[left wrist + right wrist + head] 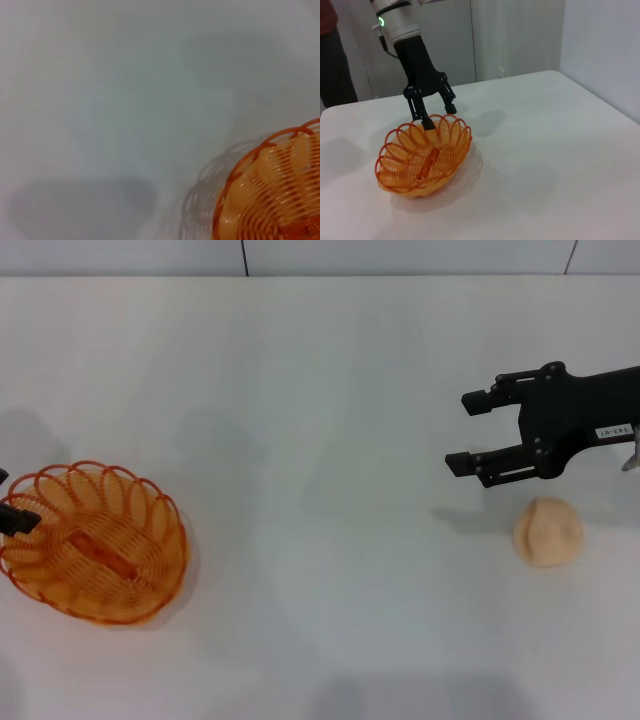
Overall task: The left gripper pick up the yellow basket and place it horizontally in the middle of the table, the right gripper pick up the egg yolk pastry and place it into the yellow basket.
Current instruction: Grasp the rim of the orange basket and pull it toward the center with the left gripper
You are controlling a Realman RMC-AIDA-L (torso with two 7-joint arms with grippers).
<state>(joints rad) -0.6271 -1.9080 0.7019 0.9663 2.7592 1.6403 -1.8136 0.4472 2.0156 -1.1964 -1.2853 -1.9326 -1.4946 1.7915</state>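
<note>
The yellow basket sits at the far left of the white surface, where the left tool hangs over its rim with fingers parted, one finger inside the looped rim and one outside. Well apart on the right side, the right tool hovers released above the surface, its fingers spread, with the egg yolk pastry lying just beside it, untouched

The yellow basket is showing orange-yellow looped wire; the egg yolk pastry pale peach; both grippers black; the table plain white.
</note>
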